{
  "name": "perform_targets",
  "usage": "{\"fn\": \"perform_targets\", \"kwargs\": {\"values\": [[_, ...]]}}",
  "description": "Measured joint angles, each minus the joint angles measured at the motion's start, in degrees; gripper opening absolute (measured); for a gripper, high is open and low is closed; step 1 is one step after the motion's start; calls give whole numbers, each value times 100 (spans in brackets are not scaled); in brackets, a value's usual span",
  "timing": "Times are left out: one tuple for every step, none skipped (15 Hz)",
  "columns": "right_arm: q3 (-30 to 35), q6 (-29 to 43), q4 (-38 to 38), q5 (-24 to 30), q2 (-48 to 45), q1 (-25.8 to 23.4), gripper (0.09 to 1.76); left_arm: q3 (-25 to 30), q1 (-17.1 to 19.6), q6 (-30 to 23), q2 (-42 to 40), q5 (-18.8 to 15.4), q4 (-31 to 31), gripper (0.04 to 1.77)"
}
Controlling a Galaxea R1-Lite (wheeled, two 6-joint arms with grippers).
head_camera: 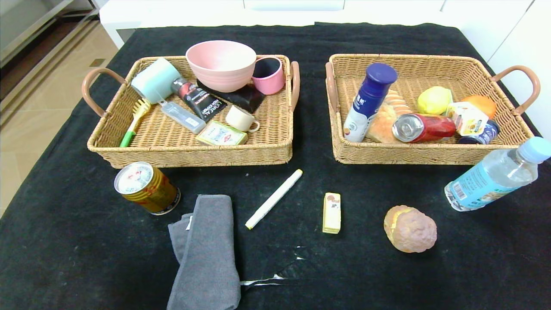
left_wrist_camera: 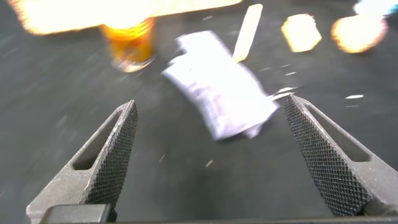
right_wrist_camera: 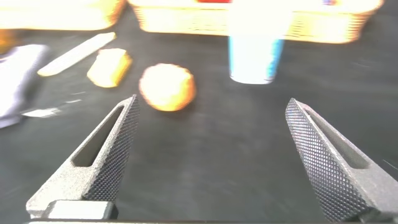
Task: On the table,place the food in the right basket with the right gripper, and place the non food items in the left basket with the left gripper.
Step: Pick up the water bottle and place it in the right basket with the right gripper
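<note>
On the black table, in front of the baskets, lie a gold-red can, a folded grey towel, a white marker, a yellow pack, a brown bun and a water bottle. The left basket holds a pink bowl and cups. Bottles, a can and bread fill the right basket. Neither arm shows in the head view. My left gripper hangs open short of the towel. My right gripper is open, near the bun and bottle.
A small white tear marks the cloth near the front edge, beside the towel. The table's left edge drops to a tiled floor. A white counter runs behind the table.
</note>
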Motion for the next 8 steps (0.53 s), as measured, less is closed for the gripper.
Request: {"fn": "perform_targets", "kwargs": {"values": [[-119, 0, -12, 285, 212, 0, 171, -230, -82, -2, 268, -199, 1, 172], [-201, -1, -17, 523, 427, 2, 171, -433, -261, -2, 555, -317, 11, 172], [-265, -11, -23, 735, 645, 20, 171, -601, -514, -2, 795, -385, 9, 172], [-319, -22, -26, 837, 833, 72, 171, -750, -840, -2, 1035, -424, 11, 172], [-391, -22, -28, 877, 1017, 171, 171, -870, -1150, -4, 1274, -433, 1, 172], [-478, -22, -30, 890, 1208, 333, 171, -1003, -1480, -9, 1599, -427, -16, 172], [-566, -20, -39, 890, 1384, 501, 171, -1118, -1734, -9, 1932, -413, -96, 172], [-649, -15, -78, 875, 1558, 650, 171, -1193, -1893, -11, 2205, -396, -212, 172]]}}
